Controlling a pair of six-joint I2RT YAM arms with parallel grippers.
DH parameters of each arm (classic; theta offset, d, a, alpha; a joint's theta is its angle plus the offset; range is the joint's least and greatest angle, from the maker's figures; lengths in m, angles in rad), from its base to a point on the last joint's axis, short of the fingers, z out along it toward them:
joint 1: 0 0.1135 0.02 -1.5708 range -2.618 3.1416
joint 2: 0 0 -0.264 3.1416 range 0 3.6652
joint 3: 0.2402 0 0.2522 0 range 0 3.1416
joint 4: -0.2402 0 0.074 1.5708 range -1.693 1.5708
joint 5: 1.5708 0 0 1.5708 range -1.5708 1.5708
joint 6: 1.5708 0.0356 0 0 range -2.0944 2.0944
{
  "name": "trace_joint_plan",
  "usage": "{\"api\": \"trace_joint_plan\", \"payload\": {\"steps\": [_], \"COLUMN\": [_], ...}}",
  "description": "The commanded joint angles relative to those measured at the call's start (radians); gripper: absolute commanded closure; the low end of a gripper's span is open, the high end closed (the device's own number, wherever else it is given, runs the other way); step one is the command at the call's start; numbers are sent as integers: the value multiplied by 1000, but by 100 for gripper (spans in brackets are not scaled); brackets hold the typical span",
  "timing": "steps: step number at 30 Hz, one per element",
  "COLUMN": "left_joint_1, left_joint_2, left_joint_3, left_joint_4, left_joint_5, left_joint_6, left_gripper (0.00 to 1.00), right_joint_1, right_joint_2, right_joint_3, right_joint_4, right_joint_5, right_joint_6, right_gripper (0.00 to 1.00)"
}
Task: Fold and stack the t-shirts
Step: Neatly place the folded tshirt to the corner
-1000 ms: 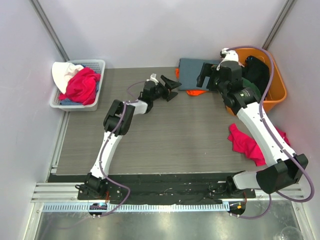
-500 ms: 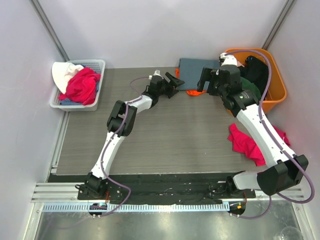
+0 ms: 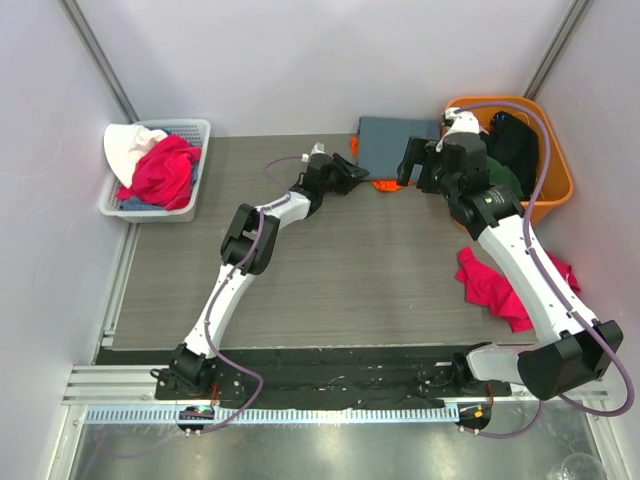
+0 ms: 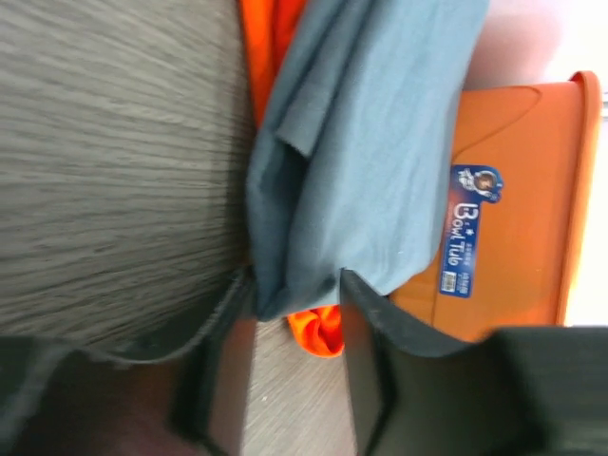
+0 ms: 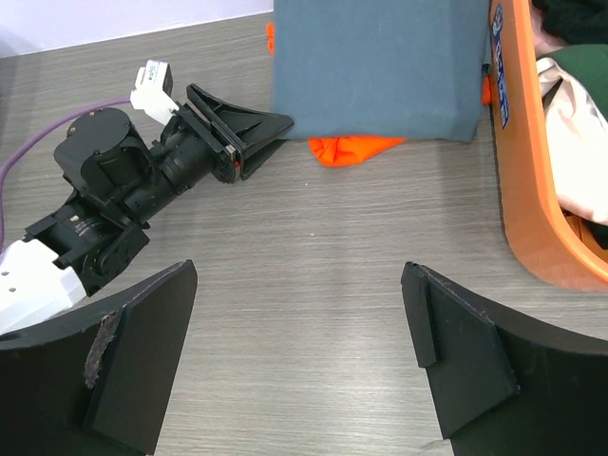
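Grey wood-grain table (image 3: 350,260) fills the cell, with pale walls on three sides.

1. Task items. I see the grey shirt (image 3: 395,135) folded into a rectangle at the far edge of the table. It lies on top of the orange shirt (image 3: 388,185), which shows as a crumpled bulge under its near edge and a strip at its left side. The stack sits just beside the tub (image 3: 555,185), at the tub's left wall.

2. Left gripper (image 4: 294,285). The arm reaches across to the near-left corner of the stack. In the left wrist view, one finger stands on each side of the grey shirt's folded corner, and the cloth fills most of the gap. I cannot tell whether the fingers press on the cloth or only bracket it.

3. Right gripper (image 5: 299,285). It hangs above bare table just in front of the stack, next to the tub. Its fingers are spread wide with nothing between them.

4. Other items. The tub holds dark and green clothing. A red cloth (image 3: 495,285) lies loose on the table's right side, partly under the right arm. A white basket (image 3: 200,135) at the far left holds red and white cloth.
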Motion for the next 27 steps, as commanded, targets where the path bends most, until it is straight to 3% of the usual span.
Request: {"api": "trace_joint_plan", "payload": {"steps": [1,7,9,27], "left_joint_1": [-9,-9,-9,-17], "left_joint_2": [50,59,63,-26], "left_joint_3": [-27,-16,-7,61], "left_joint_4": [-125,-111,-111,29], "left_joint_5": [-18,-18,-18,11], "left_joint_6": [39,30,25,-130], "left_gripper": [65,95,100,100], "right_joint_1": [3,3,3,0], "right_joint_2": [-33,-54,-60,-85], "right_joint_3": [-15,-49,-56,-116], "right_joint_4": [10,11,8,4], "right_joint_5": [1,-1,-2,-21], "right_joint_6": [-7,-7,-9,9], "right_gripper": [1,1,1,1]}}
